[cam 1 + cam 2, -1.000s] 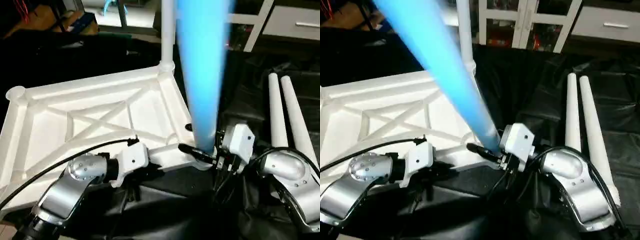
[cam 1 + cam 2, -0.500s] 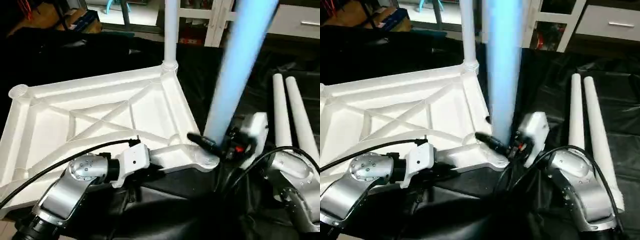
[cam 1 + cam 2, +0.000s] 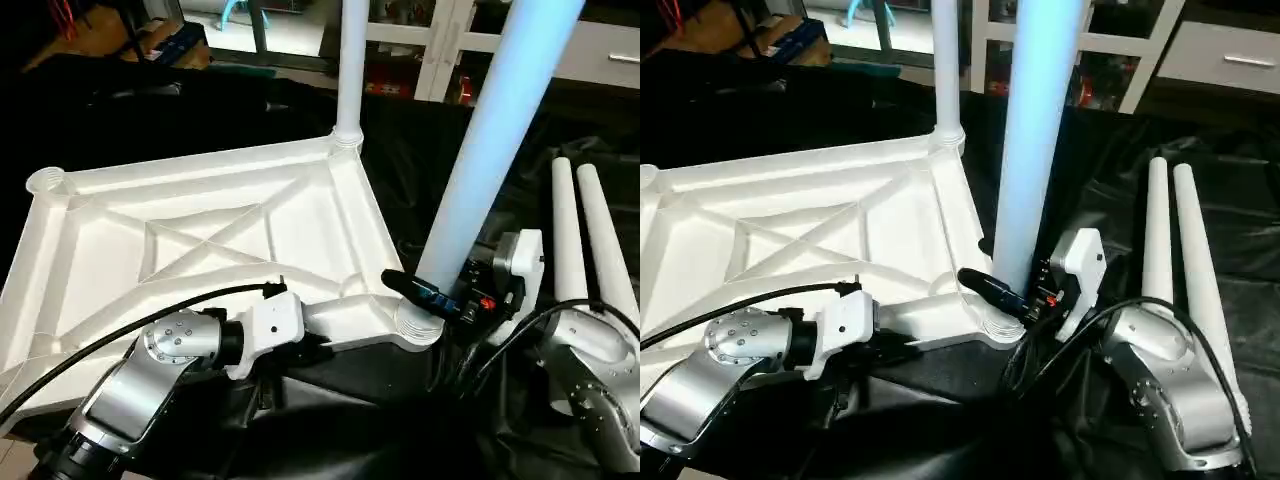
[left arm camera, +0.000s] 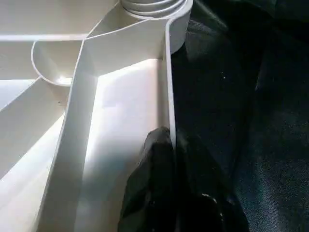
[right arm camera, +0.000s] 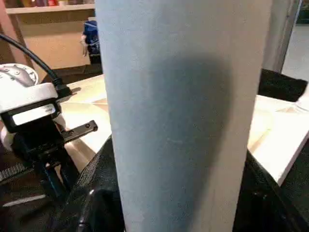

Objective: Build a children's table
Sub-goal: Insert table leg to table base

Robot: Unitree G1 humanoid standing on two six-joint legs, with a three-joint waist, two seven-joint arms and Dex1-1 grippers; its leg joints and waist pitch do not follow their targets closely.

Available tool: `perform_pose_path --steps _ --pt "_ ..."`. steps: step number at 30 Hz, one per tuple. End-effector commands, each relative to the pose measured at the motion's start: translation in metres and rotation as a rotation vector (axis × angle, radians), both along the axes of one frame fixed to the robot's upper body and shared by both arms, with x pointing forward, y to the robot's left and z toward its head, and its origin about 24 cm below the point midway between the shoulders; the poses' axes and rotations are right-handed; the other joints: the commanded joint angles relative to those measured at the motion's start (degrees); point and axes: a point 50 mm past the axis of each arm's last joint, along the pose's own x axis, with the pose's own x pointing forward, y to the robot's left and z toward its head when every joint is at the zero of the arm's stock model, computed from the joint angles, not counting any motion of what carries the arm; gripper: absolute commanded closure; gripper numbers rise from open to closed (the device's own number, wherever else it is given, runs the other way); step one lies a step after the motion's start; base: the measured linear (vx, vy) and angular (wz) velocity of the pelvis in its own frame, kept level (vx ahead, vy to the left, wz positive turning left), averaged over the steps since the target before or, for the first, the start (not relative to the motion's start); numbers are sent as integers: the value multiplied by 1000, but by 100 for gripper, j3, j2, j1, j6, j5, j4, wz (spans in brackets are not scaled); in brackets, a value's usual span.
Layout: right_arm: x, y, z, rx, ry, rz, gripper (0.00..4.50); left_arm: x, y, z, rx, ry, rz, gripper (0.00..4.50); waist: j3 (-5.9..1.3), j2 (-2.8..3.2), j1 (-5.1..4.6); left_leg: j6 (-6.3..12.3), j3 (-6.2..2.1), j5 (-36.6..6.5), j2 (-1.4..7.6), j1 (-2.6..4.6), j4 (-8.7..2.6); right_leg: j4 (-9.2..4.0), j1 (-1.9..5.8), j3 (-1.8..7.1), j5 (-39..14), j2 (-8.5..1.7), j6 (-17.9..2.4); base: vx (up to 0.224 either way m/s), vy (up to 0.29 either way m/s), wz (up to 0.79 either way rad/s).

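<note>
The children's table lies upside down: a white tabletop (image 3: 200,235) with X ribs and round corner sockets. One white leg (image 3: 350,70) stands upright in the far right socket. My right gripper (image 3: 440,296) is shut on a second leg (image 3: 490,140), low on the tube, one black finger (image 3: 415,290) across its front. That leg leans slightly right, and its lower end meets the near right socket (image 3: 415,330). My left gripper (image 4: 169,137) is shut on the tabletop's near rim (image 4: 169,72), a short way from that socket.
Two spare white legs (image 3: 578,240) lie side by side on the black cloth to the right of my right arm. The black-draped work table (image 3: 430,190) carries everything. White cabinets (image 3: 1200,50) stand behind it.
My right gripper has swung the held leg from leaning toward me to nearly upright, its lower end staying at the near right socket. My left arm keeps its hold on the rim.
</note>
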Motion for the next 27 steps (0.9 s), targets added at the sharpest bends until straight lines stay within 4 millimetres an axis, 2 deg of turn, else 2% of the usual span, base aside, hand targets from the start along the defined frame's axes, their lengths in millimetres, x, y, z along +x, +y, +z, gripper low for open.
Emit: perform_pose_path --steps 1,4,8,9,11,12,13,14,17,19,20,22,23,24,25,26,27 --pt "-13 -8 -67 -77 332 -84 272 -3 5 -19 20 77 52 450 -73 -43 -48 411 -322 -1016 681 66 -450 -387 6 317 -750 -564 -1325 0 0 0" --pt "-9 -6 -65 -67 296 -119 272 -2 3 -18 6 79 56 450 -53 -45 -57 246 -332 -1376 685 78 -485 -439 -13 333 -1320 -580 -1242 0 0 0" --pt "-3 -5 -61 -29 254 -187 272 1 2 -19 12 75 78 450 -45 -51 -86 151 -346 -1526 687 75 -509 -466 -36 349 -1590 -583 -1151 0 0 0" --pt "0 -5 -59 -20 239 -217 272 2 3 -19 10 76 91 450 -37 -47 -97 111 -343 -1632 690 94 -515 -484 -61 359 -1742 -585 -1115 0 0 0" --pt "11 -4 -59 -6 197 -348 272 10 0 -19 10 61 160 450 -18 -73 -125 0 -359 -1799 687 83 -540 -514 -86 365 -2119 -598 -1031 0 0 0" --pt "11 -4 -59 -6 197 -348 272 10 0 -19 10 61 160 450 -22 -50 -138 -78 -376 -1937 677 100 -548 -526 -113 364 -2357 -597 -991 0 0 0" --pt "12 -4 -59 -5 193 -368 272 11 -1 -19 11 59 172 450 -30 -63 -134 -115 -384 -1940 684 99 -540 -520 -106 365 -2333 -590 -962 0 0 0" --pt "12 -4 -59 -5 193 -368 272 11 -1 -19 11 59 172 450 -15 -53 -151 -130 -395 -1926 688 56 -570 -504 -89 363 -2209 -583 -901 0 0 0" --pt "30 -1 -65 -18 195 -512 272 21 -12 -17 -19 88 265 450 -14 -57 -189 -256 -385 -2030 668 71 -575 -506 -128 358 -2288 -579 -914 0 0 0" --pt "41 1 -67 -3 211 -594 272 25 -19 -15 -26 94 288 450 -28 -73 -208 -296 -410 -2035 662 46 -573 -509 -98 357 -2392 -609 -887 0 0 0" --pt "48 3 -67 -17 205 -629 272 29 -24 -14 -28 85 304 450 -21 -92 -224 -256 -408 -1996 657 36 -570 -522 -117 355 -2427 -610 -856 0 0 0" --pt "56 9 -65 -35 168 -636 272 34 -30 -12 -18 64 340 450 -39 -115 -228 -210 -380 -1989 655 70 -543 -544 -142 373 -2464 -616 -831 0 0 0" --pt "60 13 -63 -46 145 -637 272 38 -32 -11 -12 51 361 450 -31 -106 -249 -209 -370 -1978 650 69 -542 -551 -156 367 -2471 -605 -845 0 0 0" --pt "66 16 -60 -66 103 -660 272 46 -37 -8 -22 35 425 450 -47 -157 -248 -168 -368 -1871 649 63 -539 -557 -126 364 -2392 -603 -838 0 0 0" --pt "67 17 -59 -69 96 -665 272 47 -38 -8 -25 33 436 450 -43 -131 -246 -167 -360 -1831 657 65 -535 -542 -140 371 -2328 -606 -865 0 0 0" --pt "69 19 -58 -61 82 -673 272 54 -40 -6 -32 17 490 450 -53 -155 -236 -124 -333 -1744 651 77 -519 -541 -135 370 -2098 -590 -907 0 0 0" --pt "71 22 -58 -62 64 -678 272 63 -43 -2 -46 -2 556 450 -53 -155 -236 -124 -333 -1744 651 77 -519 -541 -135 370 -2098 -590 -907 0 0 0"
